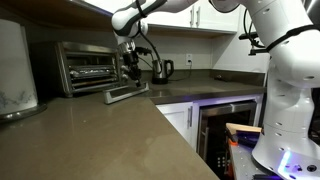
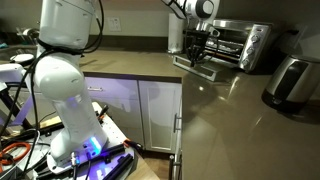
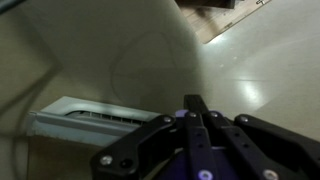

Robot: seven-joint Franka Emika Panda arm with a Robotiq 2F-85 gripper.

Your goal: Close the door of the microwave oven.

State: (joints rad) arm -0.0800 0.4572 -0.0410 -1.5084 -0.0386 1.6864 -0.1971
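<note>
1. The microwave oven (image 1: 86,65) stands on the surface (image 1: 110,140) against the back wall, at 10 o'clock in an exterior view.
2. The door (image 1: 125,93) is fully open. It lies flat, about level with the surface, and reaches from the oven's front toward 4 o'clock.
3. The end effector (image 1: 131,72) points down above the open door, at 3 o'clock of the oven's opening. Whether it touches the door cannot be told.
4. In the wrist view the end effector (image 3: 195,102) is narrow, its fingers drawn together with nothing between them. The door's silver frame (image 3: 90,115) lies at 9 o'clock.
5. A dark kettle (image 1: 161,70) stands at 3 o'clock of the end effector, near it but apart.
6. In an exterior view the oven (image 2: 238,42) sits at 1 o'clock, with the door (image 2: 197,65) lying flat before it.
</note>
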